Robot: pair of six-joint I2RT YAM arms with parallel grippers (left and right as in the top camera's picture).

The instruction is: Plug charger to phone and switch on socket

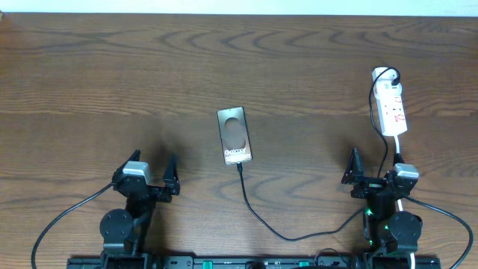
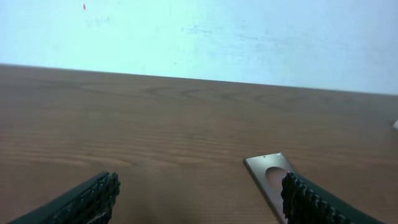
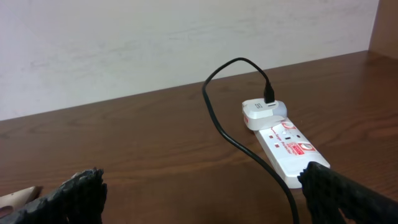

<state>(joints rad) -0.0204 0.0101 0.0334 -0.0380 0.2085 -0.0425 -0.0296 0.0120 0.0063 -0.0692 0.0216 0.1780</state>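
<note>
Your left pincer is hovering at the near-left of the worktop with its jaws spread wide and gripping nothing. In its wrist view, you are seeing bare wood between the fingers, with a corner of the phone peeking in beside the right-hand one.

Your right pincer is resting at the near-right, also spread wide and empty.

The phone is lying flat near the worktop's centre, face up with the lettering toward you. The charger is running as a thin black line from the phone's near short edge, curving down and right toward the right arm. It is meeting that edge (whether it is fully seated, I cannot tell).

The socket is lying at the far right, just beyond the right pincer. The charger's other end is sitting in a white adapter at the strip's far end (switch position unreadable).
</note>
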